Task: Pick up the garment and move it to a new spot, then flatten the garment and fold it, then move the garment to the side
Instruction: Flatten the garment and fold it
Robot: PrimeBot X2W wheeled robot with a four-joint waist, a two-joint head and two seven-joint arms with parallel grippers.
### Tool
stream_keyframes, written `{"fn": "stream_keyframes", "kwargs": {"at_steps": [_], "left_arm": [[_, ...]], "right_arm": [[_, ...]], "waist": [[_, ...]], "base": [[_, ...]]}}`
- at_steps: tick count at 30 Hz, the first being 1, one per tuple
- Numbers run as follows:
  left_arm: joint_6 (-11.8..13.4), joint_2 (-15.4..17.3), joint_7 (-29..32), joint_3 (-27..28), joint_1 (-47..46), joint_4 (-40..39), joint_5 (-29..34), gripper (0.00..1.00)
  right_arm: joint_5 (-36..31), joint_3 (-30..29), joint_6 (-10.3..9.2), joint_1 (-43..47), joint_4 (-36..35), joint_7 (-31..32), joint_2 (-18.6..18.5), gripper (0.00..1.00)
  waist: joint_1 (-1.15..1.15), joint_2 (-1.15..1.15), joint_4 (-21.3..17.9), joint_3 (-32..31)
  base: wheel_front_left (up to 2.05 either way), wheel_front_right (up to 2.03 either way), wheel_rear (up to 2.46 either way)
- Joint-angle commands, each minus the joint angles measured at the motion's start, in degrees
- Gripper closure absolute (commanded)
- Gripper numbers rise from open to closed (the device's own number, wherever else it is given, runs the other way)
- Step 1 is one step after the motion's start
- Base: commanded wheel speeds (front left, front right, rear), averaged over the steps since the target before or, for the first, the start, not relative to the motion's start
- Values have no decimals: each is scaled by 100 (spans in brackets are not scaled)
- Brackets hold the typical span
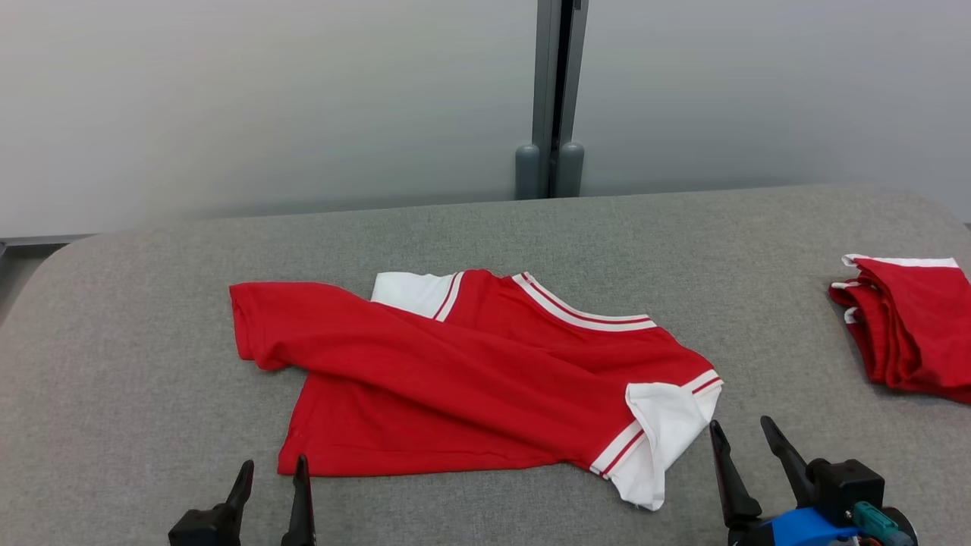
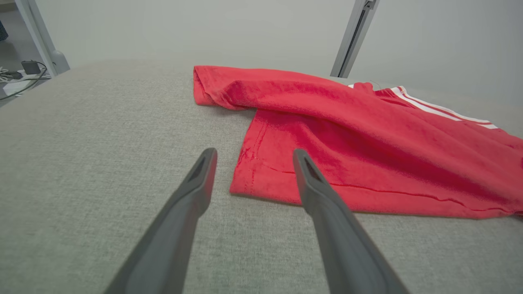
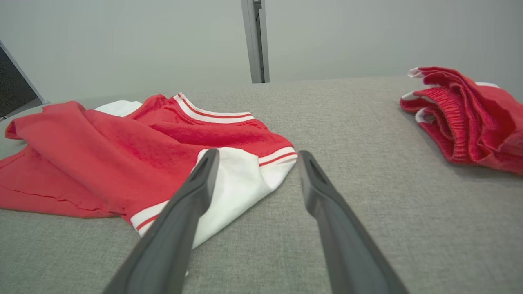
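Garment (image 1: 470, 379) lay rumpled on the counter (image 1: 152, 364) just ahead of left gripper (image 1: 273, 462) and right gripper (image 1: 740, 423), both wide apart, empty; flattening, folding and side move apparently all pending.

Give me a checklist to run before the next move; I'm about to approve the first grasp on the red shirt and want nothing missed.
1. The left end effector is open and empty: ok.
2. The right end effector is open and empty: ok.
3. The red shirt lies flat: not ok, one side is folded across its body.
4. The shirt is wholly on the grey surface: ok.
5. The folded red pile is apart from the shirt: ok.
6. The white sleeve is untouched by the right end effector: ok.
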Motion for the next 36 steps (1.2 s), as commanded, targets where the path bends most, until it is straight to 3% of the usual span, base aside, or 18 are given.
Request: {"fn": "stream_keyframes", "kwargs": {"at_steps": [1,18,28,29,30,31,36], "left_arm": [[-34,-5,-25,12,-209,86,-6,0],[-132,137,-26,86,-1525,1615,-248,0],[-126,193,-6,-426,-1726,1936,-568,0],[-126,201,-6,-452,-1740,1925,-599,25],[-127,215,-7,-451,-1755,1880,-633,56],[-127,237,-8,-478,-1746,1848,-677,100],[-125,285,-9,-518,-1703,1849,-757,100]], "right_arm": [[-28,20,0,-52,-38,-15,-9,0],[-14,41,0,-446,-129,-15,-9,0],[43,78,0,-545,-98,-15,-9,0],[36,82,0,-543,-96,-15,-9,0],[33,83,0,-540,-91,-15,-9,0],[33,87,0,-540,-86,-15,-9,0],[51,109,0,-565,-89,-15,-9,0]], "waist": [[0,0,8,85],[0,0,-85,883],[0,0,-101,943],[0,0,-101,945],[0,0,-98,947],[0,0,-91,946],[0,0,-58,944]], "base": [[0,0,0],[0,0,0],[0,0,0],[0,0,0],[0,0,0],[0,0,0],[0,0,0]]}}
